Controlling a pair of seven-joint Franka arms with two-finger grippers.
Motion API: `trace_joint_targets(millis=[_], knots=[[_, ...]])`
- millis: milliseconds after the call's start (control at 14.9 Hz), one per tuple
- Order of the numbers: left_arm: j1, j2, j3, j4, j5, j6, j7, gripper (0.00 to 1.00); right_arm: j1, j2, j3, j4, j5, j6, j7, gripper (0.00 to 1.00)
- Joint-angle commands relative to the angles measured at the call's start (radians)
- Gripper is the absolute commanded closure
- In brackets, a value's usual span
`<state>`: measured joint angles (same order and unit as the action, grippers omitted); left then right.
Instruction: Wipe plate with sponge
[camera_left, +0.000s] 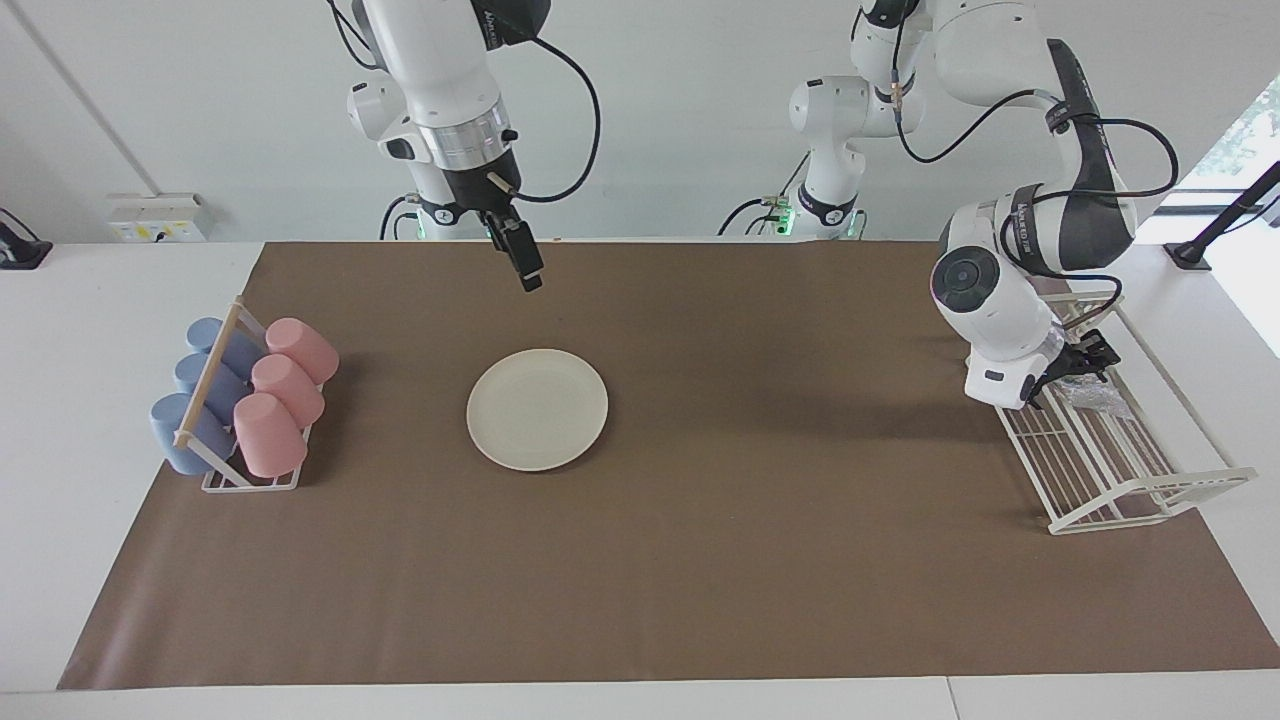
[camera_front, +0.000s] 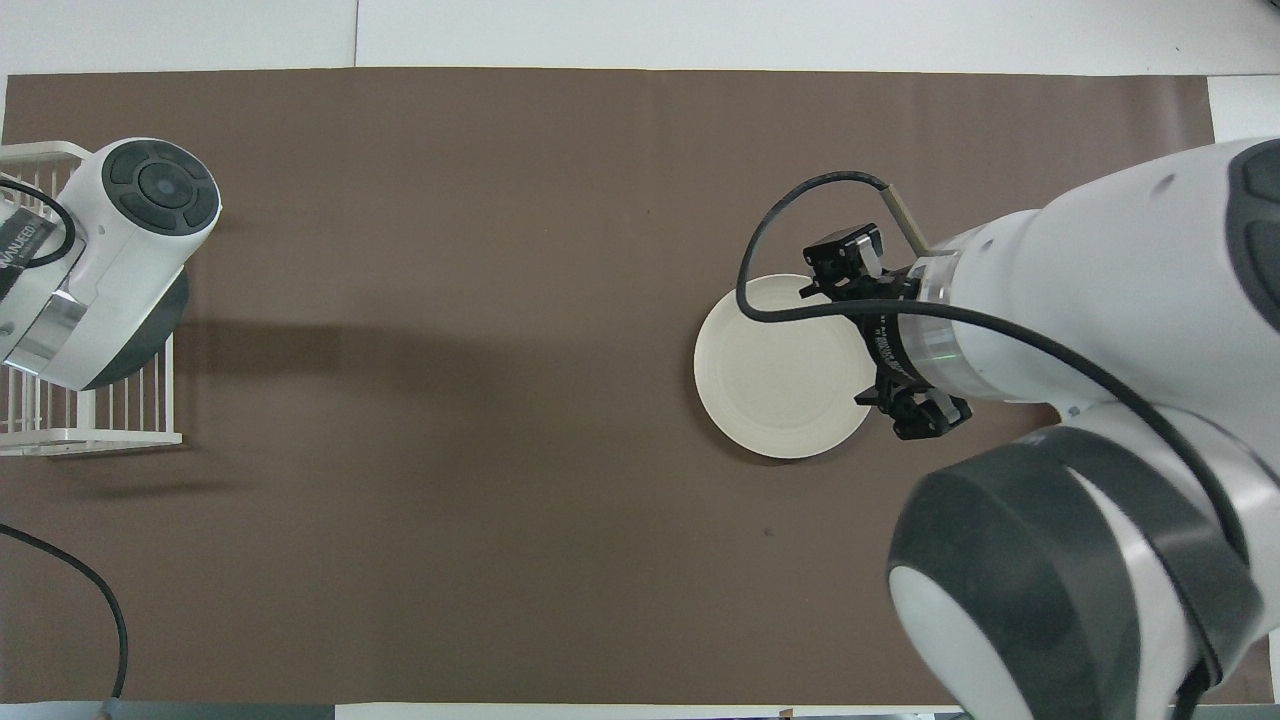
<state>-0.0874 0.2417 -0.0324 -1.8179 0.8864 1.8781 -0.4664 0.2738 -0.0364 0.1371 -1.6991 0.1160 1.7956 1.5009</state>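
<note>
The cream-white plate (camera_left: 537, 409) lies flat on the brown mat; it also shows in the overhead view (camera_front: 780, 370). The silvery-grey sponge (camera_left: 1098, 399) lies in the white wire rack (camera_left: 1130, 480) at the left arm's end of the table. My left gripper (camera_left: 1084, 364) is down in that rack, right at the sponge; I cannot tell if it touches it. The left arm hides the sponge in the overhead view. My right gripper (camera_left: 531, 278) hangs in the air over the mat, high above the plate's edge. Its wrist (camera_front: 900, 330) covers part of the plate's rim from above.
A small rack (camera_left: 250, 482) with pink cups (camera_left: 285, 385) and blue cups (camera_left: 200, 400) stands at the right arm's end of the table. The brown mat (camera_left: 760, 560) covers most of the table. The wire rack's corner shows from above (camera_front: 90, 436).
</note>
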Motion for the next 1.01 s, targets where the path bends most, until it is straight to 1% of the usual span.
trace_joint_targets(millis=[0, 202, 403, 538, 672, 739, 941], knots=[[0.006, -0.019, 0.002, -0.029, 0.025, 0.024, -0.031, 0.99, -0.005, 0.041, 0.041, 0.028, 0.024, 0.027, 0.071, 0.00], [0.006, -0.018, 0.002, -0.026, 0.023, 0.024, -0.046, 1.00, 0.037, 0.128, 0.050, 0.149, 0.022, -0.007, 0.149, 0.00], [0.006, -0.016, 0.003, -0.014, 0.023, 0.013, -0.044, 1.00, 0.090, 0.206, 0.045, 0.234, 0.007, -0.008, 0.199, 0.00], [0.008, -0.013, 0.003, 0.014, 0.019, 0.003, -0.040, 1.00, 0.102, 0.207, 0.047, 0.230, -0.015, -0.010, 0.206, 0.00], [0.003, -0.015, 0.000, 0.076, 0.005, -0.052, -0.028, 1.00, 0.104, 0.205, 0.050, 0.220, -0.015, -0.013, 0.205, 0.00], [0.002, -0.013, -0.003, 0.119, -0.027, -0.088, -0.014, 1.00, 0.104, 0.204, 0.050, 0.217, -0.016, -0.016, 0.205, 0.00], [-0.003, -0.007, 0.000, 0.245, -0.260, -0.175, 0.038, 1.00, 0.091, 0.197, 0.048, 0.216, -0.016, -0.042, 0.206, 0.00]])
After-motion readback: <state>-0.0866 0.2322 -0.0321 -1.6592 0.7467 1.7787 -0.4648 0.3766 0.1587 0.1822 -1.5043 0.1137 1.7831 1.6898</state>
